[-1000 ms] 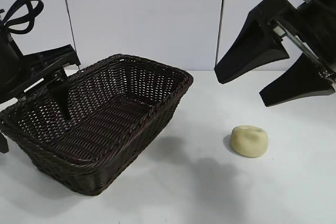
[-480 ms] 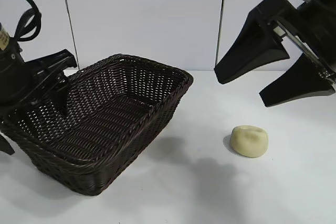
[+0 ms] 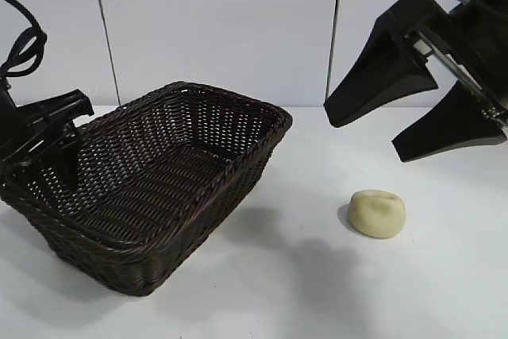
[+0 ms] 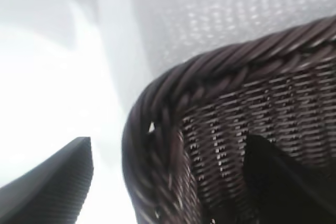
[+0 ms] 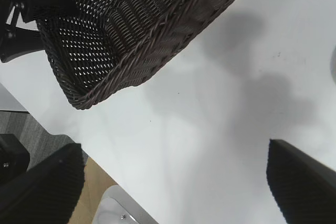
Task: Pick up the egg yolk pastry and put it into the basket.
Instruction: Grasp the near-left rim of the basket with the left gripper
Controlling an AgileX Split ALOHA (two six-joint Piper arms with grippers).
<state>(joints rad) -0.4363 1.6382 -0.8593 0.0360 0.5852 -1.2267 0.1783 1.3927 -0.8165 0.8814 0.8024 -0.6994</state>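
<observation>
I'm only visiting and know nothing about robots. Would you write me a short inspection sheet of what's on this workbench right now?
Surface: plain white table, bare apart from the two items below.
Job's things: small pale yellow dented egg yolk pastry lies on the table, apart from the large dark brown woven wicker basket, which holds nothing.
Clutter: nothing seen.
Grippers: left claw straddles the basket's left rim, one finger inside and one outside; right claw hangs open above the pastry.
Cables: black loop on the left arm.
Surroundings: white panelled wall.
</observation>
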